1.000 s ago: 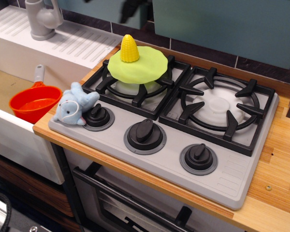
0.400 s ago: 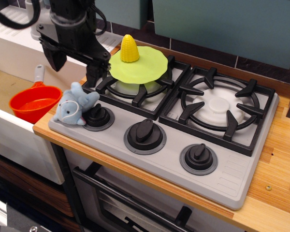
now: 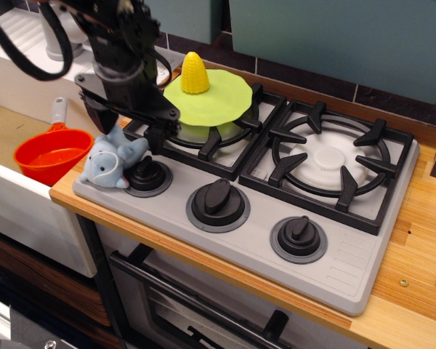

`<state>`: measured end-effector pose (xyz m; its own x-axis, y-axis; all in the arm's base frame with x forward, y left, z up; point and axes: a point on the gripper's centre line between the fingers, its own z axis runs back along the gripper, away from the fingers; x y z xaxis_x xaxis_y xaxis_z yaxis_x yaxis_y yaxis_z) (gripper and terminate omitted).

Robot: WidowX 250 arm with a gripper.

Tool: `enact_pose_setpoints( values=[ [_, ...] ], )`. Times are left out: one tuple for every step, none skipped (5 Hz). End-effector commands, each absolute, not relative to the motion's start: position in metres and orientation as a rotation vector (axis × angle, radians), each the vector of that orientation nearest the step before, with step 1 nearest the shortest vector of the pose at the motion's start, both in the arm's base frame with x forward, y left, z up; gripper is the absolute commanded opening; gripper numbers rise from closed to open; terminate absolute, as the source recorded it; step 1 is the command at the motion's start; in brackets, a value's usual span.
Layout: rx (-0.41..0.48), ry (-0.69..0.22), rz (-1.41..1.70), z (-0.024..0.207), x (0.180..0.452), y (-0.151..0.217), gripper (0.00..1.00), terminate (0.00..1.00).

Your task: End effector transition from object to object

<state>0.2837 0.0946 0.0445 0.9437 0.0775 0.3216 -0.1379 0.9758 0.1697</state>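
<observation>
My black gripper [image 3: 127,131] hangs from the bulky black arm with cables at the upper left. Its two fingers point down and stand apart, open and empty. One finger [image 3: 100,118] is at the left and the other [image 3: 155,138] at the right, straddling the top of a blue-grey plush toy [image 3: 110,161] that lies on the stove's front left corner. A yellow corn cob [image 3: 195,73] stands on a lime green plate [image 3: 207,96] on the back left burner, to the right of the gripper.
An orange pot [image 3: 49,155] sits in the sink at the left. Three black stove knobs [image 3: 219,200] line the grey front panel. The right burner grate [image 3: 327,160] is bare. A grey faucet [image 3: 58,40] is behind the arm. Wooden counter [image 3: 421,240] lies at the right.
The arm came into view from the top and has moved down and to the right, lowering its open fingers onto the plush toy. Nothing else moved.
</observation>
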Motion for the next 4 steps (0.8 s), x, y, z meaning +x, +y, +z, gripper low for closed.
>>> enact_pose_setpoints(
  values=[
    [0.213, -0.349, 0.119, 0.0385, 0.2936, 0.1008, 1.0, 0.0],
    [0.234, -0.342, 0.13, 0.0385, 0.2887, 0.099, 1.0, 0.0],
    [0.234, -0.342, 0.13, 0.0385, 0.2887, 0.099, 1.0, 0.0],
    [0.234, -0.342, 0.13, 0.0385, 0.2887, 0.099, 1.0, 0.0]
  ],
)
